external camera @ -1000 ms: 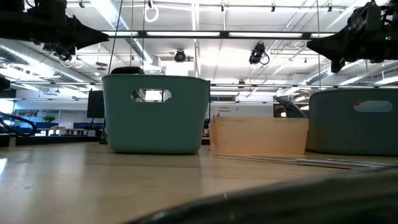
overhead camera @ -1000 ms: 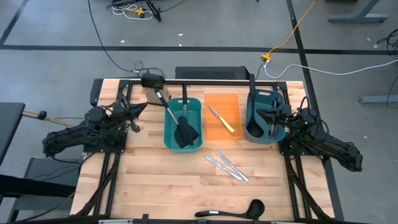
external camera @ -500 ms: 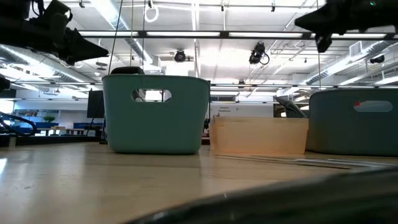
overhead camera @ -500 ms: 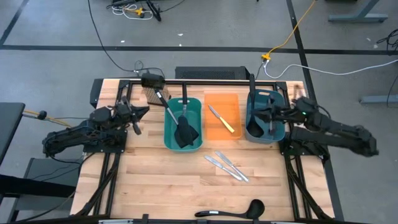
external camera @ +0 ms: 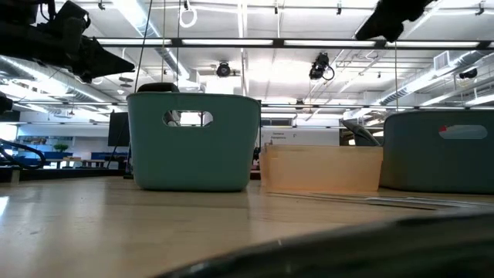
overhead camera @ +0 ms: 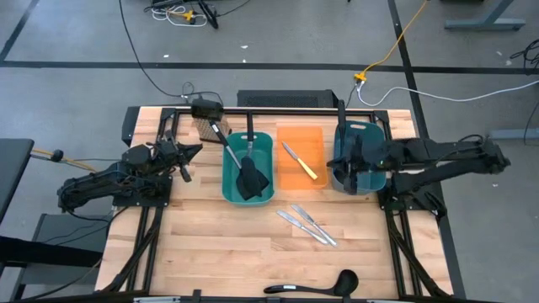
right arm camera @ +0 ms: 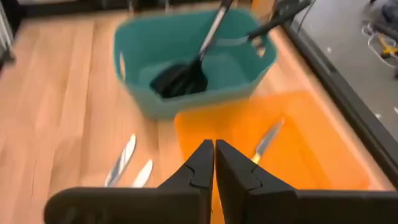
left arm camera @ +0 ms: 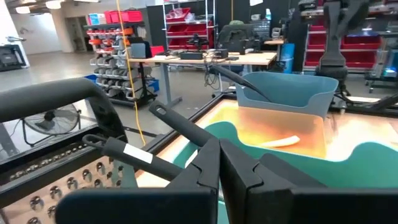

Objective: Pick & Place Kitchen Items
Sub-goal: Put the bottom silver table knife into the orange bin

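Observation:
Two black slotted spatulas (overhead camera: 250, 172) lean in the teal bin (overhead camera: 229, 187), handles over its far rim. A yellow-handled knife (overhead camera: 301, 161) lies in the orange bin (overhead camera: 290, 181). A black ladle (overhead camera: 341, 168) stands in the dark blue bin (overhead camera: 364, 128). Two small silver knives (overhead camera: 306, 224) lie on the wood, and another black ladle (overhead camera: 313, 287) lies at the near edge. My right gripper (right arm camera: 214, 157) is shut and empty, hanging above the dark blue bin's left side (overhead camera: 347, 160). My left gripper (left arm camera: 219, 155) is shut and empty, left of the teal bin (overhead camera: 189, 152).
A perforated metal piece (overhead camera: 205, 126) sits at the far edge behind the teal bin. Bare wood lies left of the teal bin and between the silver knives and the near edge. The metal frame rails (overhead camera: 396, 227) run along both table sides.
My right gripper has risen from beside the dark blue bin's right side and swung toward the table's left, over that bin, tipping to point downward. My left gripper has dipped a little in place. No kitchen item has moved.

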